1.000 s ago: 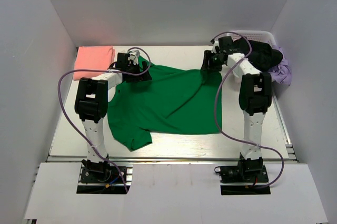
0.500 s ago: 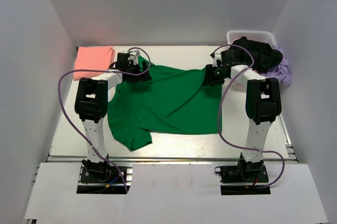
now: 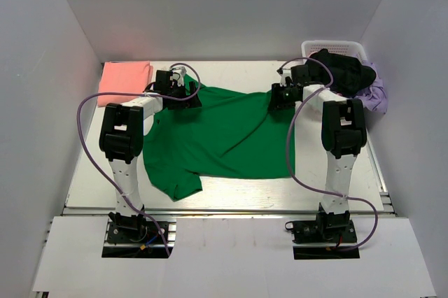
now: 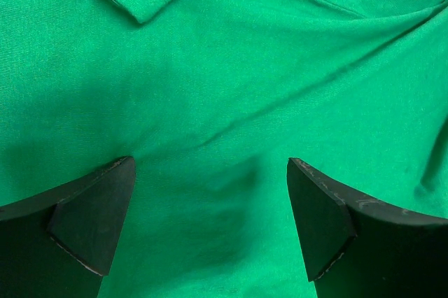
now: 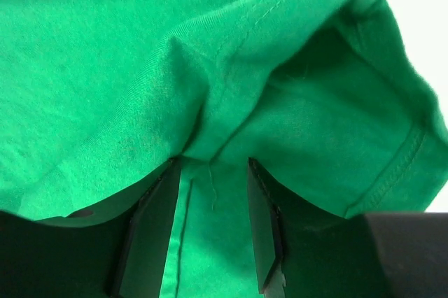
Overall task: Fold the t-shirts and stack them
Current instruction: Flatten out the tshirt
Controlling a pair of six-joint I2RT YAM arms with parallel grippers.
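By my reading 1 of 2 is done: the salmon-pink t-shirt [image 3: 124,80] lies folded at the far-left corner of the surface [image 3: 91,179]; the green t-shirt [image 3: 224,137] lies spread mid-surface, unfolded and unstacked; the left claw [image 4: 210,200] gapes wide just above its cloth below the collar; the right claw [image 5: 210,221] straddles a hem fold, and I cannot tell whether it grips.

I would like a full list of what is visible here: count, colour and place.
green t-shirt: 1, bright green, spread on table's middle
pink t-shirt: 1, salmon-pink, folded, far left corner
basket: 1, white, far right corner
dark cloth: 1, black, heaped in basket
lilac cloth: 1, pale purple, at basket's right side
table: 1, white, under everything
left gripper: 1, black, open over green t-shirt's collar area
right gripper: 1, black, jaws around a hem fold; grip uncertain
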